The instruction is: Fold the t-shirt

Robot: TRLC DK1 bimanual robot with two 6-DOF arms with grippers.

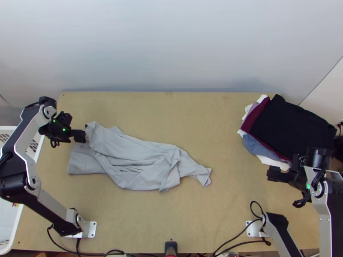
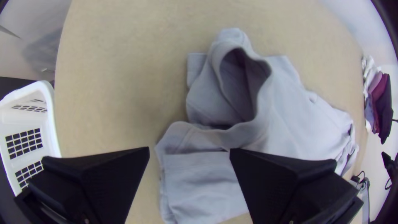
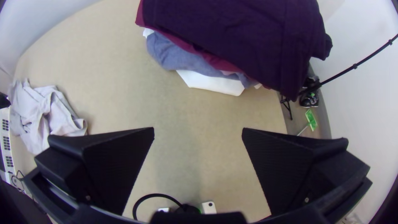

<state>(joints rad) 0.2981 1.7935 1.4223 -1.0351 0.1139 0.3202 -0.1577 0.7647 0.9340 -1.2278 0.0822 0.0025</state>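
My black right gripper [image 3: 198, 128] is open, just nearside of the multicoloured folded-clothes pile [image 1: 291, 124]. Well left of that pile, the pale grey cloth t-shirt [image 1: 128, 154] lies bunched; my left gripper [image 2: 189, 149], fingers apart, is at its outer end. I should pinch opposite edges, spreading before folding.

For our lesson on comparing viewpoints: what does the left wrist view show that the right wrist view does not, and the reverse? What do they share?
Left wrist view: the gaping opening of the shirt.
Right wrist view: a black shoe and a green thing beyond the table.
Both: shirt, table, clothes pile and basket.
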